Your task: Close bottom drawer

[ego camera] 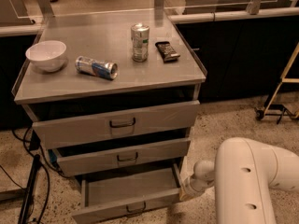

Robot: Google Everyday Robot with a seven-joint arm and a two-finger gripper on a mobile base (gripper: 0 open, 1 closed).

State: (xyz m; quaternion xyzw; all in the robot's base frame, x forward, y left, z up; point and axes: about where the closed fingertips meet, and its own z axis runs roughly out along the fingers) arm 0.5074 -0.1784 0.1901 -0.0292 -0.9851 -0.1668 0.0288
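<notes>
Bottom drawer (131, 190) is sitting pulled out toward the near side, lowest of 3 on the grey cart, w/ its tray showing plain and a small dark handle (135, 208) at the centre of its front. Middle drawer (124, 155) and top drawer (117, 125) are sticking out less. Gripper (185, 192) is sitting low at the bottom drawer's right front corner, touching or just beside it; can't tell which, and can't tell if it's clenched or released. White arm (247, 181) is filling the near right. On the cart top (154, 73), a white bowl (46, 55) is sitting at left, a can (96, 67) is lying on its side just right of it, and a 2nd can (139, 42) is standing upright near a dark packet (167, 51).
</notes>
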